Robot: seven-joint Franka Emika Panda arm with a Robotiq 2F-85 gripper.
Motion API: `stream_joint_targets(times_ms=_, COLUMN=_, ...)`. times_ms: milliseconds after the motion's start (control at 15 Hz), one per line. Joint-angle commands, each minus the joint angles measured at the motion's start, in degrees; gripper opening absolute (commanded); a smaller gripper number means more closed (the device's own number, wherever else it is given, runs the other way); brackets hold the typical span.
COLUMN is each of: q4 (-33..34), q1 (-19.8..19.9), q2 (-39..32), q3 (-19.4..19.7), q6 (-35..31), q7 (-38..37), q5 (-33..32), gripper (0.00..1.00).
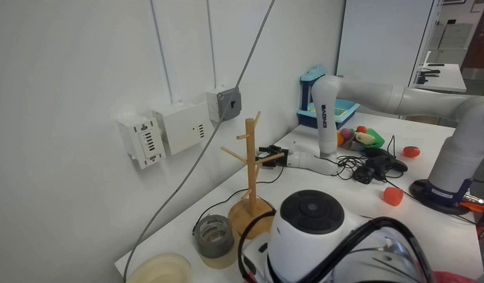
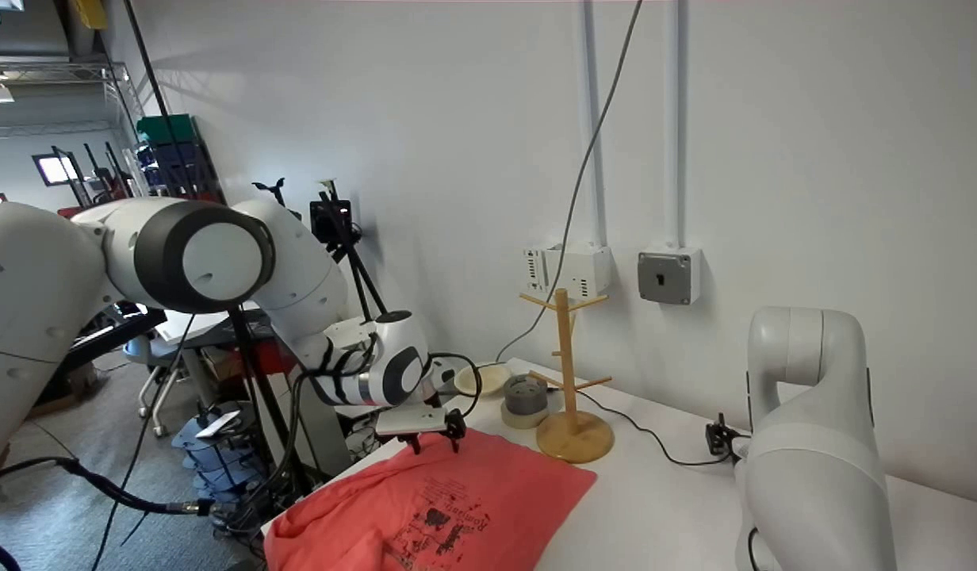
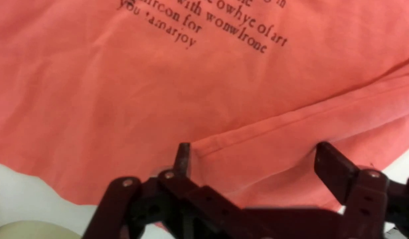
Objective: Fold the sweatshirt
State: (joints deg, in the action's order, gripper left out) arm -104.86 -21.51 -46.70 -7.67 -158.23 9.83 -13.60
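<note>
The coral-red sweatshirt (image 2: 473, 511) lies spread on the white table in an exterior view, dark print facing up, with wrinkles on its near left part. Only a small red edge of it (image 1: 450, 277) shows in another exterior view, behind the arm. My gripper (image 2: 434, 446) is over its far edge, pointing down. In the wrist view the sweatshirt (image 3: 158, 96) fills most of the picture. A stitched hem strip runs from the left finger up to the right. My gripper (image 3: 252, 147) is open, its fingers wide apart, with fabric visible between them. Whether the fingertips touch it, I cannot tell.
A wooden peg stand (image 2: 572, 436), stacked tape rolls (image 2: 524, 400) and a cream bowl (image 2: 484, 379) stand beyond the sweatshirt. A Kinova arm (image 1: 324, 114) reaches over the table. A red cup (image 1: 393, 196), cables and toy food (image 1: 356, 137) lie around it. The wall runs along the far side.
</note>
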Motion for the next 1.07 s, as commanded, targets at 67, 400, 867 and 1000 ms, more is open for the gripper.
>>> stream_joint_targets(times_ms=67, q4=4.76, q1=-0.27, q2=-3.25, q3=0.32, q6=2.02, q7=-1.00, q5=-0.46, gripper=0.55)
stream_joint_targets(times_ms=400, q4=4.47, q1=-0.72, q2=-2.25, q3=1.10, q6=1.88, q7=-1.73, q5=-0.87, gripper=0.18)
stream_joint_targets(times_ms=867, q4=2.73, q1=-1.21, q2=-0.73, q3=1.98, q6=2.01, q7=-2.87, q5=-1.19, gripper=0.69)
stream_joint_targets(times_ms=1000, q4=1.38, q1=-1.97, q2=-0.03, q3=2.64, q6=1.72, q7=-4.40, q5=-1.46, gripper=0.84)
